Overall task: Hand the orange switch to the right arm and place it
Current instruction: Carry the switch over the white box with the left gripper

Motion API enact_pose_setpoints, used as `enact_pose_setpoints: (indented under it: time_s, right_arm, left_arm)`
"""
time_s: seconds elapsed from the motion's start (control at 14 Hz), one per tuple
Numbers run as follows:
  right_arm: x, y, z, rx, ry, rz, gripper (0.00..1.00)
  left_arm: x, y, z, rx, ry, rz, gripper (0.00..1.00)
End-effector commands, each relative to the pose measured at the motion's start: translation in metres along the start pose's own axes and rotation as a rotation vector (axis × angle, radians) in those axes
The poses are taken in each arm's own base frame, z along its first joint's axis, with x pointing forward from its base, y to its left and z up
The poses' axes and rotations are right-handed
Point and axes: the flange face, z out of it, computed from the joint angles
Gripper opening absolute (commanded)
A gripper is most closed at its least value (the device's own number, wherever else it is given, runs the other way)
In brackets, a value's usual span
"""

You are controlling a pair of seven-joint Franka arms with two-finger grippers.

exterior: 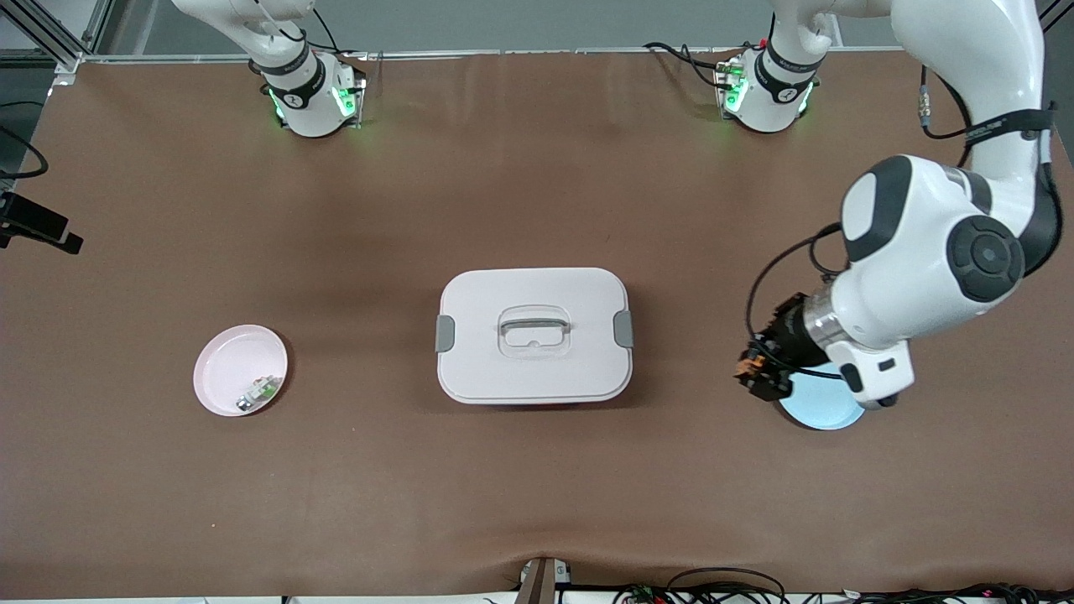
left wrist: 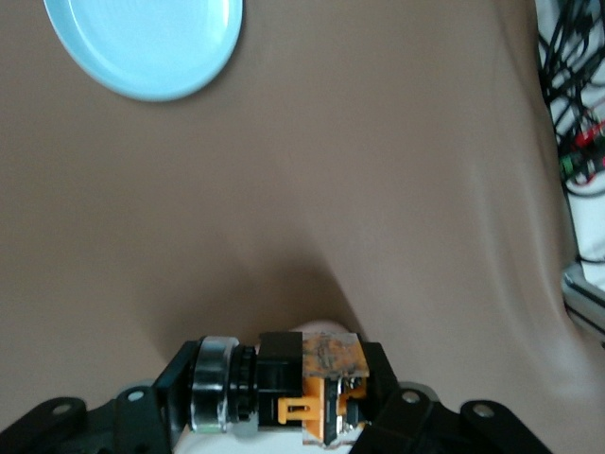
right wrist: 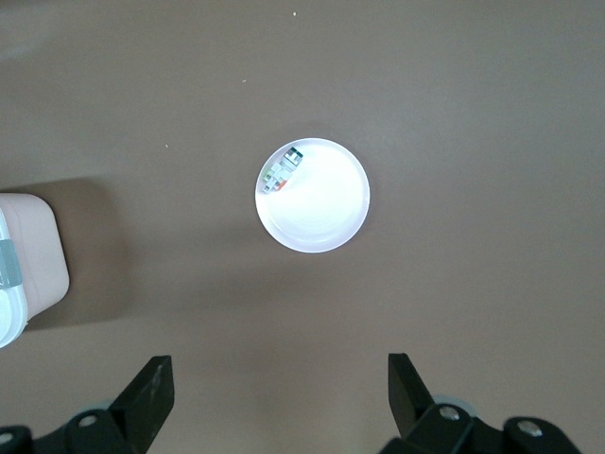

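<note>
The orange switch is a small black block with an orange middle and a silver ring at one end. My left gripper is shut on it, up in the air over the edge of a light blue plate. The left wrist view shows the switch lying crosswise between the black fingers. My right gripper is open and holds nothing, high over a small pink plate. In the front view the right arm's base shows; its black fingers just show at the left edge of that view.
A white lidded box with grey side clips stands mid-table. The pink plate, toward the right arm's end, holds a small green-and-silver part. Cables lie along the table edge nearest the front camera.
</note>
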Motion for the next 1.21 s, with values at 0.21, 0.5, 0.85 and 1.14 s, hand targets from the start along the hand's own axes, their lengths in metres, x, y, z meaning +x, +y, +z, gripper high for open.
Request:
enact_pose_setpoints:
  time_s: [0.21,0.5,0.85,1.14]
  right_arm:
    - [-0.005,0.002,-0.004,0.029,0.010,-0.003,1.00]
    - [-0.003,-0.003,-0.007,0.082,0.028,-0.006,1.00]
    - [0.002,-0.002,-0.010,0.277,0.055,-0.004,1.00]
    - [0.013,-0.002,0.011,0.291,0.018,0.000,1.00]
  left_arm:
    - [-0.123,0.007,-0.026,-0.087,-0.190,-0.137,0.39]
    - [-0.198,0.005,-0.014,-0.093,-0.225,-0.264,0.39]
    - [-0.270,0.006,0.009,-0.152,-0.283,-0.496,0.39]
    - [-0.331,-0.004,0.037,-0.189,-0.287,-0.523,0.39]
